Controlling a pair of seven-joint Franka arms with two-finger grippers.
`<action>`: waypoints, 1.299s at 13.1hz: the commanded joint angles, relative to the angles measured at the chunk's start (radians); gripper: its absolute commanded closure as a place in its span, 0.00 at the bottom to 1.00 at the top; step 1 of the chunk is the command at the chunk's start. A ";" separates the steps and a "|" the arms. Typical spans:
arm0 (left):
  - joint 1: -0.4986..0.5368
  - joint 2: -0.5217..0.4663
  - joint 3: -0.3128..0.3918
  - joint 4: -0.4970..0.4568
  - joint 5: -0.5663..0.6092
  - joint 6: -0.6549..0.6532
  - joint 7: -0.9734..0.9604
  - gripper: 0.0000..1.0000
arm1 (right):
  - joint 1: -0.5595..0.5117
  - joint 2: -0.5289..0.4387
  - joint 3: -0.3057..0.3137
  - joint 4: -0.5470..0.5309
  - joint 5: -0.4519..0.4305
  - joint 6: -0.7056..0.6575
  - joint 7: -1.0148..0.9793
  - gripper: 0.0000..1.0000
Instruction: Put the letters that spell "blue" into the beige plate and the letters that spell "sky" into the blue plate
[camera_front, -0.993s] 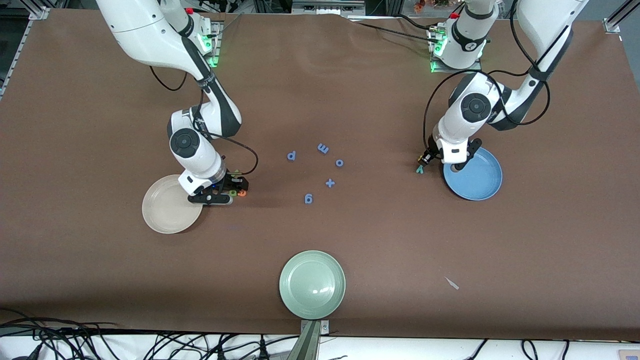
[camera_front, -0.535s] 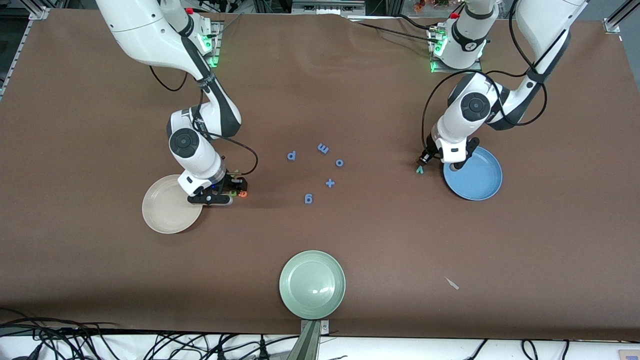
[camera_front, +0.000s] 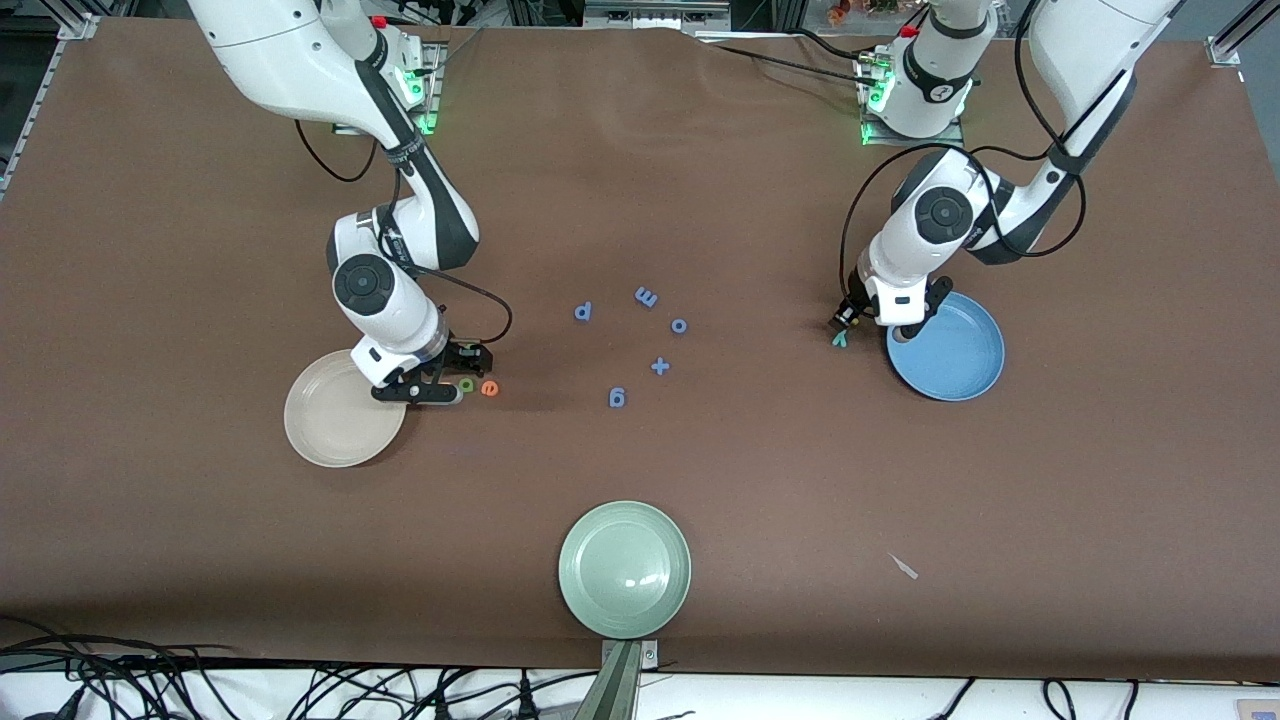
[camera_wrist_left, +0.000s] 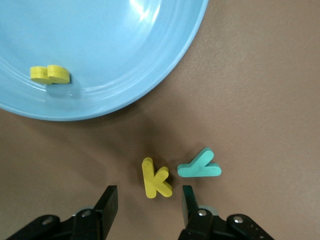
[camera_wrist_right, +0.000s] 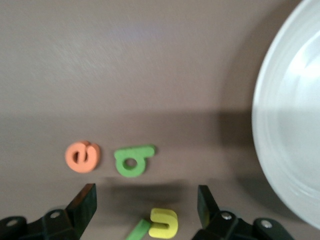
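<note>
My left gripper (camera_wrist_left: 148, 205) is open just above the table beside the blue plate (camera_wrist_left: 115, 55). The yellow k (camera_wrist_left: 156, 178) lies just ahead of its fingertips, and the teal y (camera_wrist_left: 200, 166) is next to the k. The yellow s (camera_wrist_left: 50, 75) lies in the blue plate. My right gripper (camera_wrist_right: 146, 202) is open beside the beige plate (camera_wrist_right: 292, 125). The yellow u (camera_wrist_right: 164, 223) and the thin green l (camera_wrist_right: 137, 231) touch each other on the table between its fingers. The green b (camera_wrist_right: 132, 160) and the orange e (camera_wrist_right: 82, 156) lie just ahead of them.
Several all-blue letters and a plus sign (camera_front: 660, 366) lie mid-table between the two arms. A pale green plate (camera_front: 625, 569) sits near the table edge closest to the front camera. A small pale scrap (camera_front: 905, 567) lies toward the left arm's end.
My right gripper has opened wider and shifted slightly toward the beige plate, so the green b and orange e now show clear of it. My left arm has drifted slightly.
</note>
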 joint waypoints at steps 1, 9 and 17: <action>0.008 0.031 0.001 0.000 0.110 0.016 -0.097 0.46 | 0.004 -0.020 -0.003 -0.040 -0.002 0.003 -0.004 0.10; 0.026 0.011 -0.003 0.022 0.130 0.007 -0.109 1.00 | -0.005 0.046 -0.003 0.057 -0.002 0.023 -0.027 0.11; 0.051 -0.012 -0.079 0.248 -0.015 -0.371 -0.024 1.00 | -0.003 0.060 -0.006 0.046 -0.004 0.034 -0.032 0.12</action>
